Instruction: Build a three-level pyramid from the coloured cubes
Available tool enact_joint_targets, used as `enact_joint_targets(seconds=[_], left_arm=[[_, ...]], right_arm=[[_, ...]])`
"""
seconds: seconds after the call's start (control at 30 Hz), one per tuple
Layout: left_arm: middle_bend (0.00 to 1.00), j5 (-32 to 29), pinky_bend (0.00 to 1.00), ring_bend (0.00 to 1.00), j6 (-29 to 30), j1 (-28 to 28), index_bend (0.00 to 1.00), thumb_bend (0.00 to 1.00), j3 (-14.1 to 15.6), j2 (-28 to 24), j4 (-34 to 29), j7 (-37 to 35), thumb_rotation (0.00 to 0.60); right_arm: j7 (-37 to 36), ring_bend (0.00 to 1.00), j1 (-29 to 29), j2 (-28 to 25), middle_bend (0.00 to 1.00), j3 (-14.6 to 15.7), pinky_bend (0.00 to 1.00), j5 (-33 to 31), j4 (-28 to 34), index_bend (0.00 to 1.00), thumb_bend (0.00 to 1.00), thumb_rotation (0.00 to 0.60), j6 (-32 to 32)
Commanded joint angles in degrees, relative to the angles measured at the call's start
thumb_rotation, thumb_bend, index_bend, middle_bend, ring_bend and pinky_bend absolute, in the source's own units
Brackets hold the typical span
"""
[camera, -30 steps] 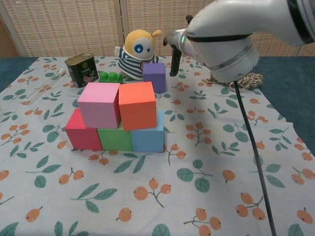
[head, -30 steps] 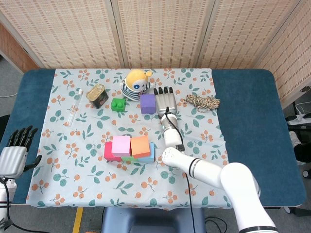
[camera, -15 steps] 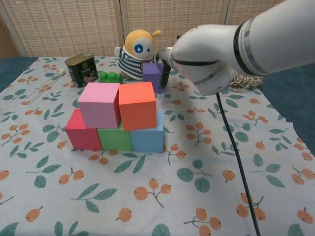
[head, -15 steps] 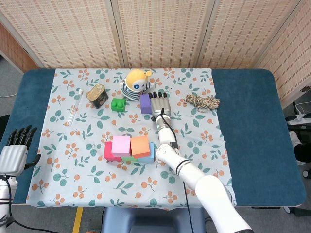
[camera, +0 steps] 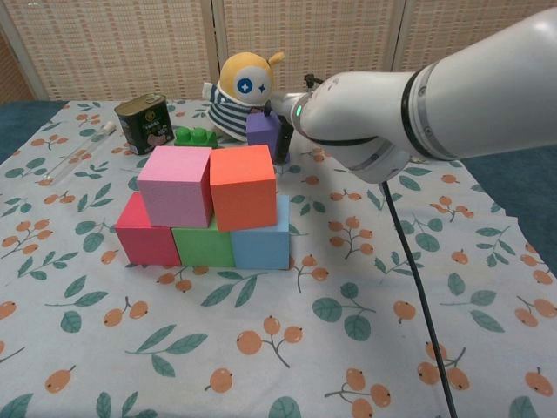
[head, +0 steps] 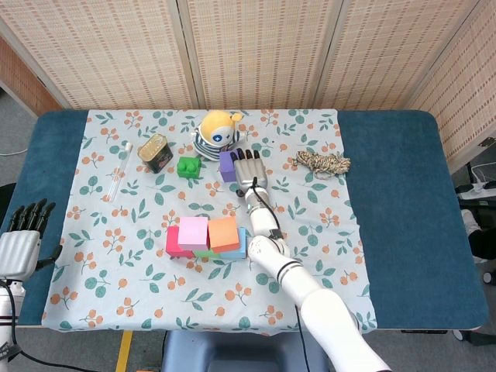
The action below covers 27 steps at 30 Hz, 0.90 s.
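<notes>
I am laying my right hand (head: 248, 169) over the purple cube (head: 227, 163) beside the toy; whether my fingers grip it, I cannot tell. Rigid, probably light, it wants opposite flat faces.

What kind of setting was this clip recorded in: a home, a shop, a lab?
Probably a lab or staged data-collection room. A blue padded table carries a floral cloth, woven reed screens close off the back, and loose props such as a striped yellow-headed doll lie about.
</notes>
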<state>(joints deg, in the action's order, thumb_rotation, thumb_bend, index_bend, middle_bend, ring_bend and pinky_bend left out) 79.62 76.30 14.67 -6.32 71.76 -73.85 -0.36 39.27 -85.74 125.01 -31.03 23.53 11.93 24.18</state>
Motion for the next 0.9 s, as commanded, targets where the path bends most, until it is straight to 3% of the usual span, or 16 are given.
enact_joint_targets(seconds=[0.03,0.13,0.2,0.37,0.53,0.77,0.9], left_arm=[[0.0,0.26,0.06,0.0,0.13,-0.01,0.0,0.32,0.11,-0.09,-0.21,-0.12,0.6],[0.0,0.71,0.06,0.0,0.54,-0.18,0.0,0.32,0.34,-0.28,-0.74,-0.11,0.6],[0.0,1.09,0.06,0.0,1.13,-0.36,0.0,0.32,0.43,-0.43,-1.19,-0.02,0.6],[0.0,1.87,0.06,0.0,1.84,-0.55,0.0,0.32,0.69,-0.62,-1.79,-0.12,0.6],[0.0,2.4,0.06,0.0,2.0,-0.54,0.0,0.32,0.92,-0.77,-2.13,-0.26,0.6],[0.0,3.04,0.06,0.0,3.71,-1.11,0.0,0.32,0.75,-1.3,-2.54,-1.17,0.6],[0.0,3.27,0.06,0.0,3.25,-0.94,0.0,0.32,0.96,-1.37,-2.55,-1.5,0.6]], right_arm=[[0.6,0.0,2.99,-2.02,0.03,1.21,0.04,2.28,3.48,0.13,0.13,0.6,-0.28],[3.43,0.0,6.6,-5.13,0.03,2.31,0.04,2.1,9.45,0.13,0.13,0.6,0.52],[4.83,0.0,10.04,-8.83,0.03,3.69,0.04,2.18,17.16,0.13,0.13,0.6,3.32],[8.14,0.0,19.93,-23.58,0.03,8.87,0.04,0.06,46.22,0.13,0.13,0.6,13.19],[9.46,0.0,23.91,-35.59,0.03,12.85,0.04,-2.85,66.14,0.12,0.13,0.6,19.59],[6.09,0.0,29.52,-47.49,0.03,16.27,0.04,5.5,84.44,0.1,0.13,0.6,28.26],[4.37,0.0,30.03,-48.92,0.03,16.44,0.04,7.3,85.62,0.09,0.13,0.6,30.69]])
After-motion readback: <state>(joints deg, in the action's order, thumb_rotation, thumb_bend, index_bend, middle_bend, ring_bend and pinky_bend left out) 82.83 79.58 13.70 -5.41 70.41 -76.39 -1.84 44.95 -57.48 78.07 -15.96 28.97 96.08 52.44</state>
